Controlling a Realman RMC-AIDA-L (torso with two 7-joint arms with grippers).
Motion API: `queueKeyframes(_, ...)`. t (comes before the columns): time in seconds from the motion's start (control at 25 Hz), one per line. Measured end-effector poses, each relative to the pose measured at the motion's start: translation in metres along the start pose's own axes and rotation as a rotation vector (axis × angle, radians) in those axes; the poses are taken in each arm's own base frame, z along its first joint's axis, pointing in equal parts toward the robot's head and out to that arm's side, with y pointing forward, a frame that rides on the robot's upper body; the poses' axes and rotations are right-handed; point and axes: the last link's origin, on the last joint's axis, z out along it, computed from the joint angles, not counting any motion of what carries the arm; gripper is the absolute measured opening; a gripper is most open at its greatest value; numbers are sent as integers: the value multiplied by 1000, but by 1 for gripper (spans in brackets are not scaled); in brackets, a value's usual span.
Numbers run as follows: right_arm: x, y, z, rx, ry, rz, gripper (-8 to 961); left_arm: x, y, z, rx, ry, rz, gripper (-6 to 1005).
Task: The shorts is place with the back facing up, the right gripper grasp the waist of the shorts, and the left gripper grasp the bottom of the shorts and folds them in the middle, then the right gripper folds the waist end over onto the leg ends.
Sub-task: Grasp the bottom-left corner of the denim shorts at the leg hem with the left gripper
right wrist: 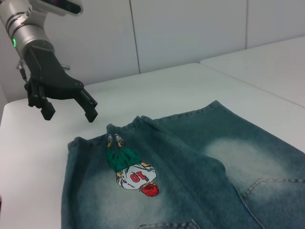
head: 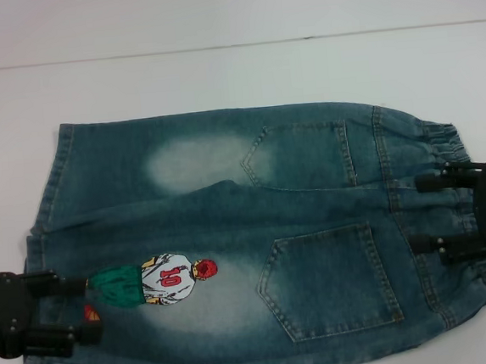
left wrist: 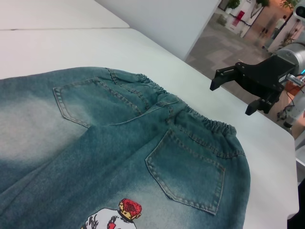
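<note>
The denim shorts (head: 230, 226) lie flat on the white table (head: 216, 73) with both back pockets up, a cartoon figure print (head: 165, 281) on the near leg. The elastic waist (head: 439, 139) points right and the leg ends (head: 45, 208) point left. My right gripper (head: 416, 214) is open over the waistband, hovering above it in the left wrist view (left wrist: 231, 98). Over the near leg's hem my left gripper (head: 90, 308) is open too; the right wrist view shows the left gripper (right wrist: 70, 117) just above the cloth. The shorts (left wrist: 119, 143) (right wrist: 190, 162) are held by neither.
A seam between tabletops (head: 214, 46) runs across behind the shorts. The table's edge (left wrist: 274, 126) lies just beyond the waist on the right, with open floor past it. White wall panels (right wrist: 167, 33) stand beyond the table on the left side.
</note>
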Motion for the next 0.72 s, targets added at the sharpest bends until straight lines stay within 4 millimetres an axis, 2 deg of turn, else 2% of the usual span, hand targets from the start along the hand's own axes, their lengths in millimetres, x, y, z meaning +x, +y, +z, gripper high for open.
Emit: queueKeyframes(0.72,0,0,1,-1,-1,-1,930,0,0,0,3,-3,-11,936)
